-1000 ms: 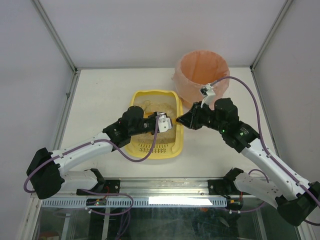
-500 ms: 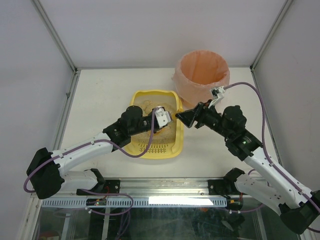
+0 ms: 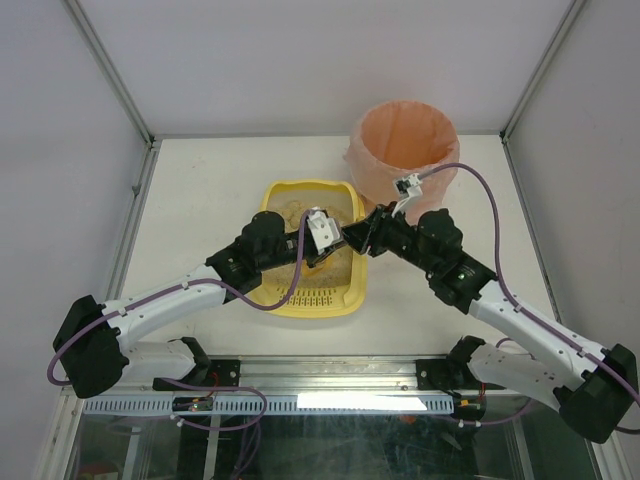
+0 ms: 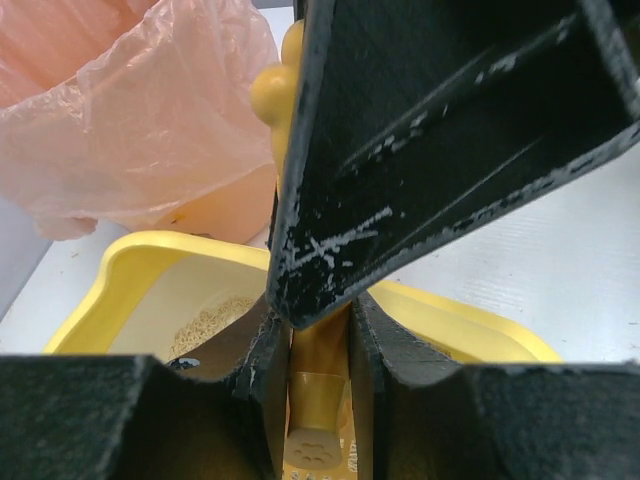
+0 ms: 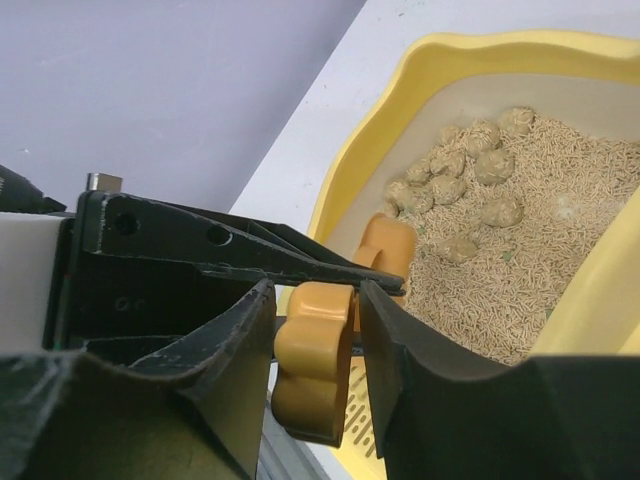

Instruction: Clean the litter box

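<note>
The pale-yellow litter box (image 3: 309,309) lies mid-table with beige litter (image 5: 540,270) and several clumps (image 5: 462,168) at its far end. The orange scoop (image 4: 318,400) hangs over the box. My left gripper (image 3: 335,243) is shut on its handle, which shows pinched between the pads in the left wrist view. My right gripper (image 3: 352,240) meets it from the right. In the right wrist view its fingers (image 5: 400,350) are closing on the handle's lobed end (image 5: 310,370), with barely a sliver of gap on one side. The scoop's slotted head is hidden.
A round bin lined with a pink-orange bag (image 3: 402,140) stands just behind the box's right corner, also in the left wrist view as the bin (image 4: 130,120). White cage walls close in the table on the left, back and right.
The right gripper opened, swung left from beside the box and is closing around the handle's end. The left gripper tightened on the handle and lifted it slightly.
</note>
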